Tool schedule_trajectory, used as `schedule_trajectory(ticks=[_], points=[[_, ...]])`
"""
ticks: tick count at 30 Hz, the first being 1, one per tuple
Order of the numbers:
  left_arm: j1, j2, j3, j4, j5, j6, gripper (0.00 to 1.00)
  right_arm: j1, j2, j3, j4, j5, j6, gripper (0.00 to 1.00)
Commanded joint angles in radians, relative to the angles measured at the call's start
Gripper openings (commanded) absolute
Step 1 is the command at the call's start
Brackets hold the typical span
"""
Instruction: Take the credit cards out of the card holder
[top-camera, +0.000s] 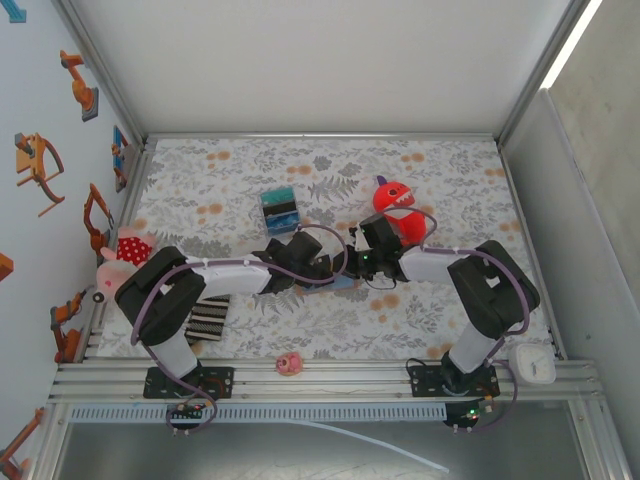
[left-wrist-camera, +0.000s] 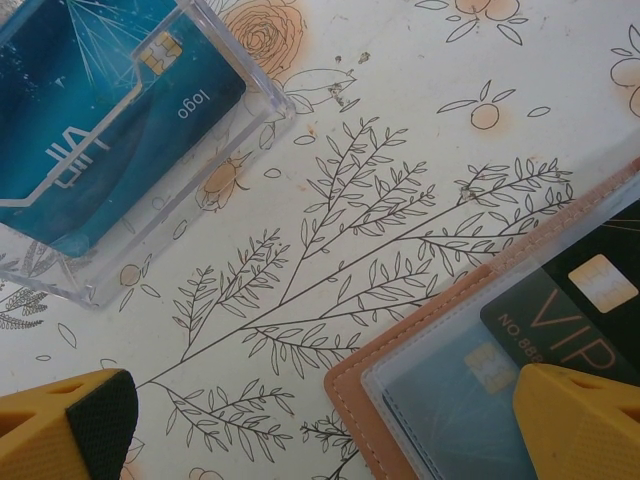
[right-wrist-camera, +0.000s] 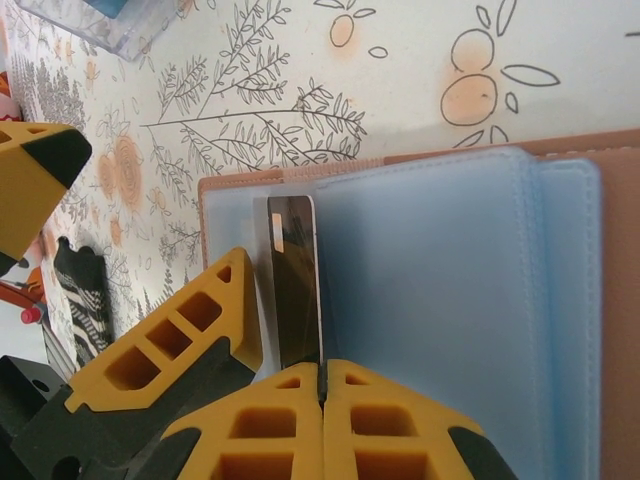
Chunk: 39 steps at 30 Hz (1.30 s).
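Both arms reach in from the near edge and meet over the middle of the floral tablecloth (top-camera: 440, 175), elbows out, wrists bent down. Left gripper (left-wrist-camera: 325, 425) sits low over the cloth, jaws wide apart, nothing between them; one yellow finger is over bare cloth, the other over a corner of the card holder (right-wrist-camera: 430, 300). Right gripper (right-wrist-camera: 322, 405) has its jaws together, tips at the near end of a dark card (right-wrist-camera: 295, 290) that sticks out of a pale blue sleeve; cannot tell whether the tips pinch the card or only press on it. The card holder lies open and flat on the cloth between the two grippers, tan border outside, blue faces up. In the left wrist view the dark card reads "VIP" in gold and "NO. 888", the rest cut off; a bluish card (left-wrist-camera: 450, 400) with a chip lies beside it under clear film. A clear plastic case (left-wrist-camera: 255, 115), apart from the holder, holds a blue card (left-wrist-camera: 100, 130) printed "logo" and "VIP", upside down to the camera.
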Motion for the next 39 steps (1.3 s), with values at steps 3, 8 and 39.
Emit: schedule_trajectory(ticks=[3,8,39], points=[[-0.004,0.008,-0.009,-0.034,0.006,-0.002,0.97,-0.007,-0.004,-0.035,0.144,-0.063,0.065,0.09],[-0.004,0.026,-0.011,-0.036,0.019,-0.023,0.97,-0.005,0.042,-0.062,0.305,-0.112,0.137,0.12],[0.002,-0.120,-0.001,-0.064,-0.021,-0.003,0.97,-0.003,-0.214,0.079,-0.260,0.166,-0.158,0.00]])
